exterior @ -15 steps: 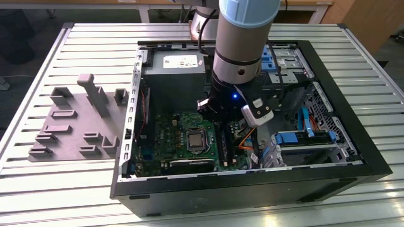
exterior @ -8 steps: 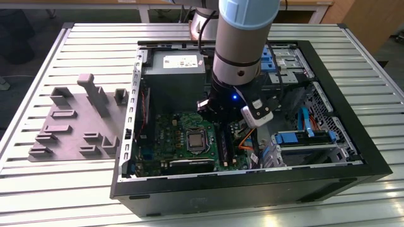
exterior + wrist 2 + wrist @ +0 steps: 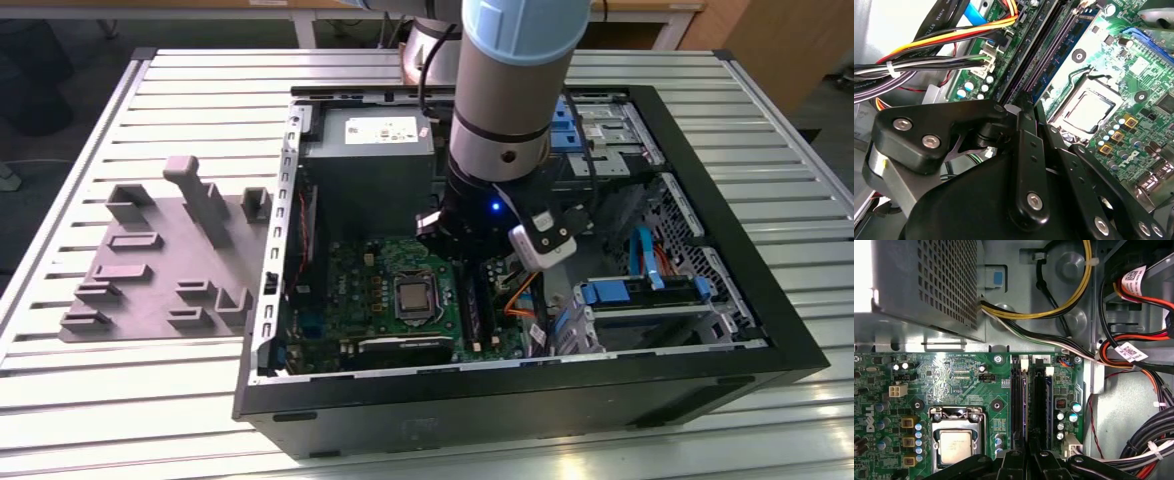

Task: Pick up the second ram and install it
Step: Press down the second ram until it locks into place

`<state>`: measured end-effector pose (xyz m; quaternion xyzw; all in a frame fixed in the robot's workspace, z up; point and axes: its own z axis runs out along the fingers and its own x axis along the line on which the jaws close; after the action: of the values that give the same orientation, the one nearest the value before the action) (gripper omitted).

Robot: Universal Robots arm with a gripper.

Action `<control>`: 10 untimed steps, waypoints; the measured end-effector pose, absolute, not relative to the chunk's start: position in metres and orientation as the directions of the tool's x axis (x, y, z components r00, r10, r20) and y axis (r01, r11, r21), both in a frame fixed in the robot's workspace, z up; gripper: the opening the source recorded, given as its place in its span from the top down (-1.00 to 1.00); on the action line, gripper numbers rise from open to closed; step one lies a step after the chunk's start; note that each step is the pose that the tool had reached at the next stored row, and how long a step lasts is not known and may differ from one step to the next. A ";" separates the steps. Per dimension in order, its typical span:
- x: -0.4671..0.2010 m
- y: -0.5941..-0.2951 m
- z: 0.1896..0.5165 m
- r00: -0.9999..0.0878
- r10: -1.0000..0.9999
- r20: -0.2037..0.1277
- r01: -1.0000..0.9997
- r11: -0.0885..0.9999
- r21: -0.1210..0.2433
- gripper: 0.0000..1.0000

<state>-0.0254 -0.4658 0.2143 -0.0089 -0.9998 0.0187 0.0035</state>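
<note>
jaws: black linkage jaws (image 3: 1029, 460) drawn together low over the green motherboard (image 3: 954, 375) | hold: cannot tell if thin ram stick (image 3: 1026, 412) is pinched | relation: stick directly beneath, long axis along the black slots (image 3: 1040, 405)

The arm (image 3: 514, 90) is showing a pale blue cap over a silver-grey cylindrical body. A small blue light is glowing below. The gripper (image 3: 1024, 165) is presenting matte black linkages with silver screws.
</note>
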 end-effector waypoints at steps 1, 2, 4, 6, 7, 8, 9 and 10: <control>-0.025 -0.466 0.214 -1.000 0.018 0.007 0.018 0.999 -0.038 0.73; -0.025 -0.466 0.214 -1.000 0.018 0.007 0.018 0.999 -0.038 0.73; -0.026 -0.466 0.214 -1.000 0.018 0.007 0.018 0.999 -0.037 0.73; -0.027 -0.466 0.214 -1.000 0.018 0.007 0.018 0.999 -0.037 0.73; -0.027 -0.466 0.214 -1.000 0.018 0.007 0.018 0.999 -0.038 0.73; -0.027 -0.466 0.214 -1.000 0.018 0.007 0.018 0.999 -0.038 0.73; -0.027 -0.466 0.214 -1.000 0.018 0.007 0.018 0.999 -0.037 0.73; -0.027 -0.466 0.214 -1.000 0.018 0.007 0.018 0.999 -0.037 0.73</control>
<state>-0.0272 -0.4659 0.2142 -0.0089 -0.9998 0.0187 0.0035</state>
